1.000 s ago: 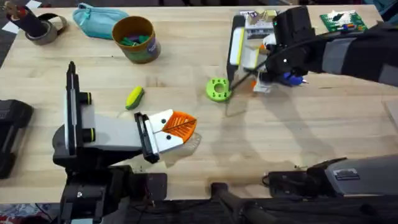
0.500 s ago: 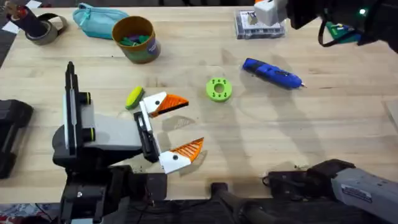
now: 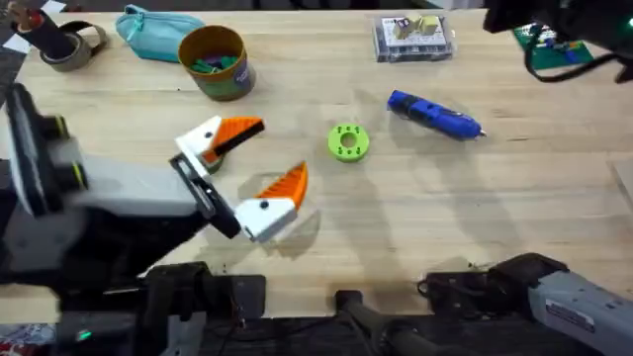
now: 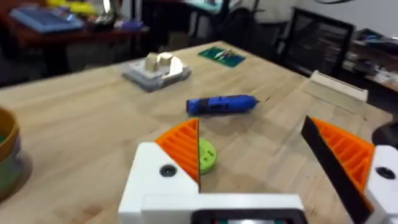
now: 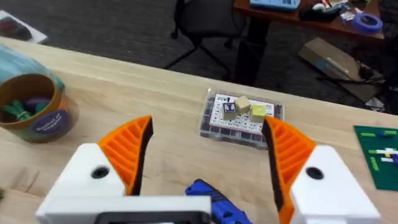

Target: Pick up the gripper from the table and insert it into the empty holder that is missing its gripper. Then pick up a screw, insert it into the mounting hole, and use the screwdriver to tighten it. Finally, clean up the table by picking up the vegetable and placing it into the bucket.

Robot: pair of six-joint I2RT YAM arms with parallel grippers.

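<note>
So, both grippers wide open, screwdriver lying on the table

Okay, quick rundown. From overhead the screwdriver (image 3: 433, 114) lies flat on the wood, right of the middle. Its long axis runs diagonally: the fat blue handle end sits toward the far left and the thin dark tip points toward the near right. It's near the green disc (image 3: 347, 141), which is off to its left and not touching it. The clear parts box (image 3: 413, 38) is further back, at the far edge of the table.

The left gripper (image 3: 280, 148) is spread out over the table left of the disc, with its orange pads apart and nothing between them. In the left wrist view the disc shows just past one pad (image 4: 183, 143), and the screwdriver lies crosswise behind it.

The right gripper (image 5: 207, 124) is also splayed apart with nothing in it. It sits up high and looks down on the parts box, with the screwdriver's blue handle poking in between its fingers at the bottom of the view.

The bucket (image 3: 213, 61) stands at the far left of the table, with coloured bits inside. It's right beside the teal pouch (image 3: 153, 30). A green toy-brick baseplate (image 3: 549, 40) sits in the far right corner
</note>
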